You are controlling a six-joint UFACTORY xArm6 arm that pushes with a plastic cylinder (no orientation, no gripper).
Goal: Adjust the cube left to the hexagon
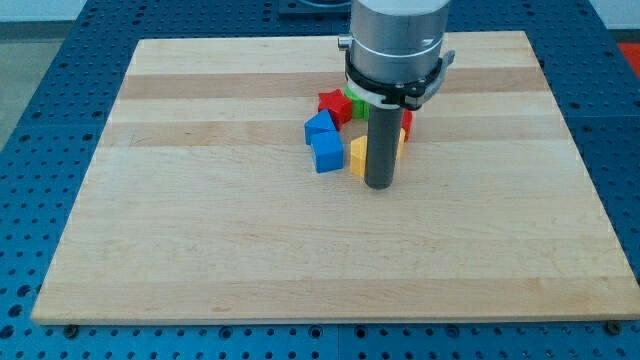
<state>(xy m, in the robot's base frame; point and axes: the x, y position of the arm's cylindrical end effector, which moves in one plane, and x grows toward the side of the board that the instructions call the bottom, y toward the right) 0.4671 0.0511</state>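
No pincer on this arm, just a dark rod; my tip (379, 185) down on wooden board (200, 230), touching yellow block (357, 156) on its view-right side. Blue cube (326, 152) just beside yellow block's view-left. Second blue block (319, 126) touching above it. Red block (333, 104) at cluster top, green block (356, 103) beside it, partly hidden by rod. Another red block (406, 124) peeking behind rod, view-right. Hexagon shape not discernible.
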